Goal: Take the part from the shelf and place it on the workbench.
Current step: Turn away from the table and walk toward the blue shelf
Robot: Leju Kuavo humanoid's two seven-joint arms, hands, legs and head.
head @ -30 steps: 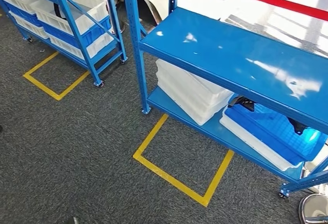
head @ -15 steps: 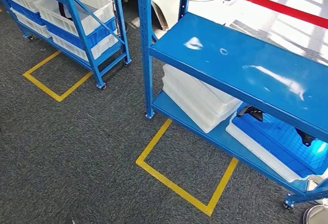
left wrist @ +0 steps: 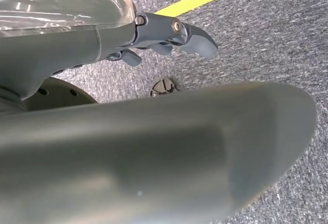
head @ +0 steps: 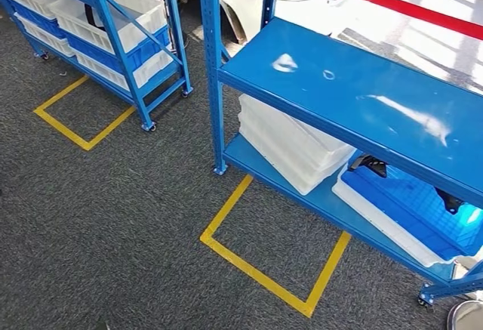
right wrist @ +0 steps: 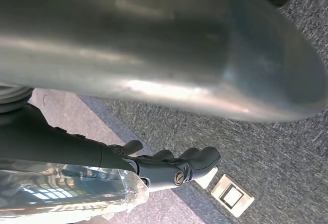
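Hanging at the robot's sides over grey carpet, both hands hold nothing: the left hand (left wrist: 170, 32) and the right hand (right wrist: 174, 167) each have fingers loosely extended and apart. Beyond them stands a blue shelf (head: 353, 96) with white trays (head: 290, 145) and a blue crate (head: 410, 202) on its lower level. Two dark (head: 370, 165) things sit in the crate, at its rim; whether either is the part cannot be told. The step in hand looks like the approach: the robot should square up inside the yellow floor square (head: 273, 258) before reaching, keeping its arms clear of the upper level's edge. A second shelf (head: 114, 20) stands to the left. No worktop is recognisable here.
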